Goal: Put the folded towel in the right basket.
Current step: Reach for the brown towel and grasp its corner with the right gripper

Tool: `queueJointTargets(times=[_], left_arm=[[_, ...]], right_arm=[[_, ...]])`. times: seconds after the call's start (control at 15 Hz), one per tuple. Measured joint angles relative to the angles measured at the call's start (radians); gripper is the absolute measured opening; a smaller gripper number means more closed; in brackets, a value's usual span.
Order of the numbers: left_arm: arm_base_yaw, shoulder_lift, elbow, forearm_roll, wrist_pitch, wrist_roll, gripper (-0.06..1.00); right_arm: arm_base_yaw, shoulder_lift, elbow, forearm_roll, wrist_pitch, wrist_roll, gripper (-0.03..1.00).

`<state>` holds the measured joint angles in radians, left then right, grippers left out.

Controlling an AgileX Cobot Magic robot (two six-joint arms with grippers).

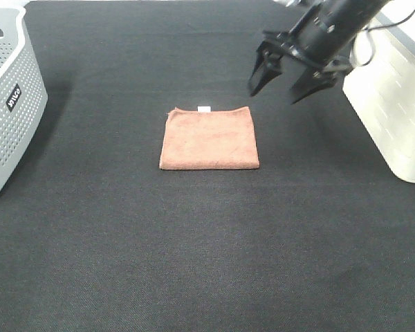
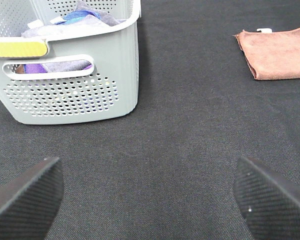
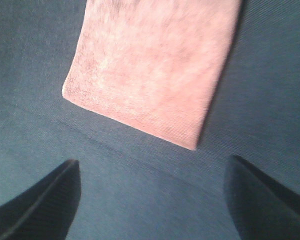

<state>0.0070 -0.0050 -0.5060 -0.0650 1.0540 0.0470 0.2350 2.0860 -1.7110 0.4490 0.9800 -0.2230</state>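
The folded towel [image 1: 209, 138] lies flat on the black mat [image 1: 194, 263], long axis left-right, tag [image 1: 203, 108] at its far edge. The right gripper [image 1: 273, 97] and left gripper [image 2: 147, 162] gape, empty.

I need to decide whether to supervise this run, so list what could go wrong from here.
1. The folded brown terry towel lies flat in layers. The open right end effector may pinch only the top layer, so the towel unfolds when lifted.
2. The pinch could also snag the black fabric mat underneath.
3. A drooping towel may catch on the wall of the tall white plastic basket instead of dropping inside.
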Motion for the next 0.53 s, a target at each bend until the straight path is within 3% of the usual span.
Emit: queueJointTargets(times=[0.53], left_arm=[[0.000, 0.000, 0.000, 0.000, 0.000, 0.000, 0.87]], right_arm=[[-0.025, 0.284, -0.211, 0.055, 0.018, -0.003, 0.74]])
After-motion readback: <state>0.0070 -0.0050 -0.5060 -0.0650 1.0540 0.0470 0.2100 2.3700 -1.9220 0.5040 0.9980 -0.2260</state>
